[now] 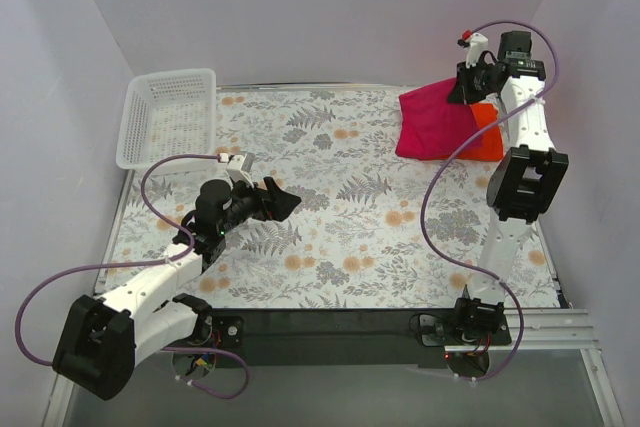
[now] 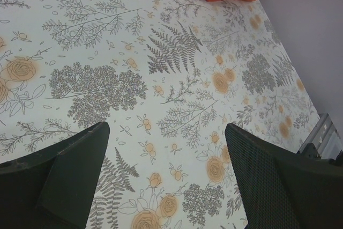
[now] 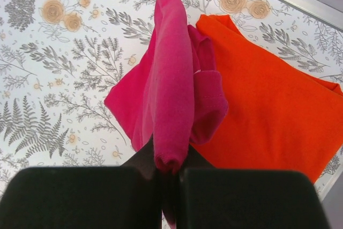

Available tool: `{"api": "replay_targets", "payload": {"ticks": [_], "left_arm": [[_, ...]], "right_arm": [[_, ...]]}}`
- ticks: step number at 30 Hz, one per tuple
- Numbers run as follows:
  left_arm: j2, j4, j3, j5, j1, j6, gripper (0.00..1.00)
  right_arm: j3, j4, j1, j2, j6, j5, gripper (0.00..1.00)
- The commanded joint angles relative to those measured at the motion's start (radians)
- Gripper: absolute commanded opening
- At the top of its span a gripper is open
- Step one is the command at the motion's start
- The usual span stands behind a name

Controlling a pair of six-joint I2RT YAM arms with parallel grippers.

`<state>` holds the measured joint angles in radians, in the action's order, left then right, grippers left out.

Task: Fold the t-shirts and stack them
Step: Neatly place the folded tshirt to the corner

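left arm: low at the near left edge, its black elbow closest to the lens
left gripper: released; jaws spread wide above the floral table cloth; grasping nothing
right gripper: clenched on a bunched fold of fabric; the fold rises between its fingers
magenta-pink shirt: the thing pinched; far right corner of the table; partly over its neighbour
orange-red shirt: flat on the cloth; touching the pink one, showing at its right
white mesh basket: far left corner; well apart from both shirts

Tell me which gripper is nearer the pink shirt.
Right. The right gripper is shut on a fold of the pink shirt; the left gripper hangs open over the left of the table, far from it.
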<state>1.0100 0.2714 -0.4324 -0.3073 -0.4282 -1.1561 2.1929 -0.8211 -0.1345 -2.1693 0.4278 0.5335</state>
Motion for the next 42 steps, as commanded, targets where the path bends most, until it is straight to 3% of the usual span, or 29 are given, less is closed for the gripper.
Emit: {"api": "replay_targets", "payload": {"ticks": [1, 11, 42], "left_arm": [[0.006, 0.020, 0.006, -0.009, 0.003, 0.010, 0.82], [0.029, 0.019, 0.000, -0.010, 0.003, 0.013, 0.82], [0.041, 0.023, 0.003, -0.023, 0.003, 0.013, 0.82]], "right_arm": [[0.077, 0.019, -0.016, -0.015, 0.031, -0.033, 0.01], [0.113, 0.019, -0.047, -0.044, 0.045, -0.029, 0.01], [0.107, 0.019, -0.083, 0.085, -0.003, 0.074, 0.01]]}}
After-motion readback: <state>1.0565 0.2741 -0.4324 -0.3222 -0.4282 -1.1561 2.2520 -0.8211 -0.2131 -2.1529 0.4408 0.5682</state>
